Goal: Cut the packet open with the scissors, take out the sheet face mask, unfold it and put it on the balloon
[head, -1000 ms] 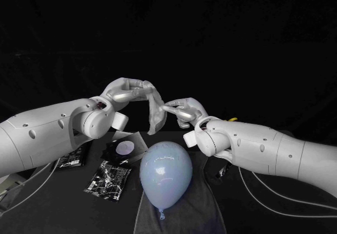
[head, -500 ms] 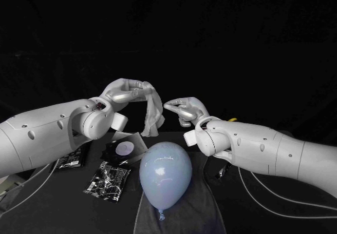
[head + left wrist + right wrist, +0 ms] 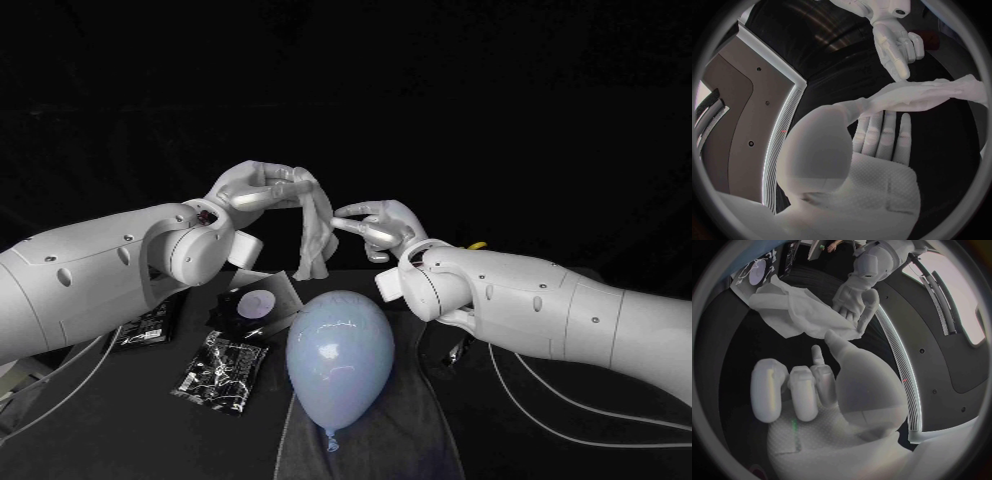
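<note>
Above the balloon (image 3: 340, 345), crumpled white mask (image 3: 312, 240) dangling, pinched by left hand (image 3: 267, 190), right hand (image 3: 378, 225) grasp unclear.

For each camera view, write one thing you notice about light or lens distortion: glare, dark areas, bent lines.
Head view: glare spots on the balloon; the black backdrop makes the pale sheet mask in the left hand stand out. Left wrist view: fisheye circle, straight edges bow, the palm looms large. Right wrist view: the same bowing, and the right hand looms large.
</note>
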Available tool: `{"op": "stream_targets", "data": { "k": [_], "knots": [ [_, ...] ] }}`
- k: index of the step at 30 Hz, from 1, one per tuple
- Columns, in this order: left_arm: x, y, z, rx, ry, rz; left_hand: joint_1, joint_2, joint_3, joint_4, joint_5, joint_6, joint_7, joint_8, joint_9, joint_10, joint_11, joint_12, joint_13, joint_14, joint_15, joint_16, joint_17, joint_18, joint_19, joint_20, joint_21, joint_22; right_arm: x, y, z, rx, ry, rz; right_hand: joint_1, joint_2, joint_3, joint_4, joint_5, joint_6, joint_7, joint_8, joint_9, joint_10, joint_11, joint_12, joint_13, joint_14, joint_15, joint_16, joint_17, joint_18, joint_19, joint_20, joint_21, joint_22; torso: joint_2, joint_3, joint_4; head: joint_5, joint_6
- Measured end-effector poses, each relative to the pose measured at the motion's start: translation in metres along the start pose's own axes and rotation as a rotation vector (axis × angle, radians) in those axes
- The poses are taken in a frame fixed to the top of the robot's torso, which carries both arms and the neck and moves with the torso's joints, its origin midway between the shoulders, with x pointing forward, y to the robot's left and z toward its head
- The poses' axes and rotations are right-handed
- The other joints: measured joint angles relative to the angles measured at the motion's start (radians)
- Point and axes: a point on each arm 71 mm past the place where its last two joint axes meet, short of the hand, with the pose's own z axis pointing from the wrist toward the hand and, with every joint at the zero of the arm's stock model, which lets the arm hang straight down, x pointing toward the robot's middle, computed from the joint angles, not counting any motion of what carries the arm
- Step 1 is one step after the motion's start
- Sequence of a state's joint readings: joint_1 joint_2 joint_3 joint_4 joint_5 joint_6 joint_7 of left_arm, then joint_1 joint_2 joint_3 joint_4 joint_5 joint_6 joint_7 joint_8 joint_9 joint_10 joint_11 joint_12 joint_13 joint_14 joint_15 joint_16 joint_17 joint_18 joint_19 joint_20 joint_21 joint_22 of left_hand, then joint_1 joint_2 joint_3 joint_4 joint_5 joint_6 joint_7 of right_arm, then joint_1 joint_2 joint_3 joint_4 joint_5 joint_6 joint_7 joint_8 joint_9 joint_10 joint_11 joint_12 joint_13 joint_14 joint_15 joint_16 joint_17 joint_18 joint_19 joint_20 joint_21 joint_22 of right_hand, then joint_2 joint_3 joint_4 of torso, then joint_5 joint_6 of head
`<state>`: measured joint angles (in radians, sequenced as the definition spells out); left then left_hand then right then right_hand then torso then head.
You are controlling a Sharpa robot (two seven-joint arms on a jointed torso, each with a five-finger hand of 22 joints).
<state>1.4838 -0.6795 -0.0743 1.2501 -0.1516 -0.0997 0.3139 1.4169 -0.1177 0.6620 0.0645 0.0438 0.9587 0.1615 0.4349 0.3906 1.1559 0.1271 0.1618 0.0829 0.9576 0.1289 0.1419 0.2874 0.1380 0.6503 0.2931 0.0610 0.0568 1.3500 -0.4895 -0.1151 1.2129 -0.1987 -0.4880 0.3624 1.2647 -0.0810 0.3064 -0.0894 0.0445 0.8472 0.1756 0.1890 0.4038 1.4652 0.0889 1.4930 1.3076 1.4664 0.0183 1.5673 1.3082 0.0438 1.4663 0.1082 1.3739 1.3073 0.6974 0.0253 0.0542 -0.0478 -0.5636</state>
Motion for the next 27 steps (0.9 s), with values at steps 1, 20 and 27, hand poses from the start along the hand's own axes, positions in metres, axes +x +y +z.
{"op": "stream_targets", "data": {
  "k": [1, 20, 27],
  "knots": [
    [0.0, 0.0, 0.0, 0.0, 0.0, 0.0, 0.0, 0.0, 0.0, 0.0, 0.0, 0.0, 0.0, 0.0, 0.0, 0.0, 0.0, 0.0, 0.0, 0.0, 0.0, 0.0, 0.0, 0.0, 0.0, 0.0, 0.0, 0.0, 0.0001, 0.0, -0.0003, 0.0, 0.005, -0.001, 0.001, -0.001, -0.002, -0.002, 0.0, -0.008, 0.003, -0.004, -0.002, 0.0, 0.003, -0.002, 0.0, 0.0, 0.0, 0.0, 0.0, 0.0, 0.001, 0.001, -0.003, 0.0, 0.0, 0.0, 0.0, 0.0, 0.0],
    [0.0024, -0.0003, 0.0, 0.0, 0.006, -0.002, 0.0, 0.0, -0.001, -0.004, 0.0, 0.0, 0.0, 0.001, 0.0, 0.0, 0.0, 0.0, 0.0, 0.0, 0.0, 0.0, 0.0, 0.0, 0.0, 0.0, 0.0, 0.0, 0.0066, 0.0003, 0.0039, -0.007, 0.038, -0.022, 0.01, 0.01, -0.018, 0.001, 0.0, 0.013, 0.007, 0.001, 0.003, 0.003, 0.006, 0.005, 0.0, 0.0, 0.007, -0.003, -0.001, 0.0, 0.0, 0.018, 0.006, 0.001, 0.0, -0.0006, 0.0004, 0.003, 0.002],
    [0.0042, -0.0006, 0.0, 0.001, 0.011, -0.003, -0.001, -0.001, 0.001, -0.007, -0.001, -0.003, 0.0, 0.002, 0.0, 0.0, 0.0, 0.0, 0.0, 0.0, 0.0, 0.0, 0.002, 0.0, 0.0, 0.0, 0.0, 0.0, 0.0066, -0.0002, 0.0057, -0.007, 0.034, -0.028, 0.015, 0.055, -0.014, 0.005, 0.0, 0.066, -0.007, 0.024, 0.008, 0.003, 0.006, 0.017, 0.0, 0.0, 0.007, 0.0, -0.001, 0.0, 0.0, 0.018, 0.025, 0.001, 0.0, -0.0011, 0.0007, 0.004, 0.001]
  ]
}}
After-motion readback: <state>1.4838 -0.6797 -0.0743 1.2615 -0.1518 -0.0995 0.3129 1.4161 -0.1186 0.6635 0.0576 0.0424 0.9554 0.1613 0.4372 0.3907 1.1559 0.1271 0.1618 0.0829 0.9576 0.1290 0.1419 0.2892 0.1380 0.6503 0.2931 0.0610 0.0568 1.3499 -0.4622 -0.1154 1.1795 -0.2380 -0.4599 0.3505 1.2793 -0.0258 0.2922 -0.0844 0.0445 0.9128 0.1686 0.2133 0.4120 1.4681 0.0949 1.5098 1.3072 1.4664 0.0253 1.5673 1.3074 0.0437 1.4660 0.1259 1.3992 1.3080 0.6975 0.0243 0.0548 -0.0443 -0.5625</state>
